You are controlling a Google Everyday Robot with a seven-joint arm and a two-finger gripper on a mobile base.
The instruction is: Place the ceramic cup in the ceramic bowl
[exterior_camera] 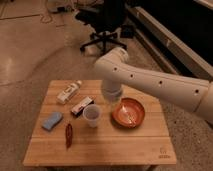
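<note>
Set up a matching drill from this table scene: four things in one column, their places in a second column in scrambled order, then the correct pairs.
Column one:
1. ceramic cup
2. ceramic bowl
3. white bottle
4. gripper

Column two:
A. right part of the wooden table, something light-coloured in it
B. lying at the back left corner
C. upright near the middle, just left of the bowl
D. hanging partly open at the arm's end, between cup and bowl

Pairs: 1-C, 2-A, 3-B, 4-D

White bottle (68, 92), blue sponge (52, 120) on wooden table (100, 147); office chair (105, 22) behind.
</note>
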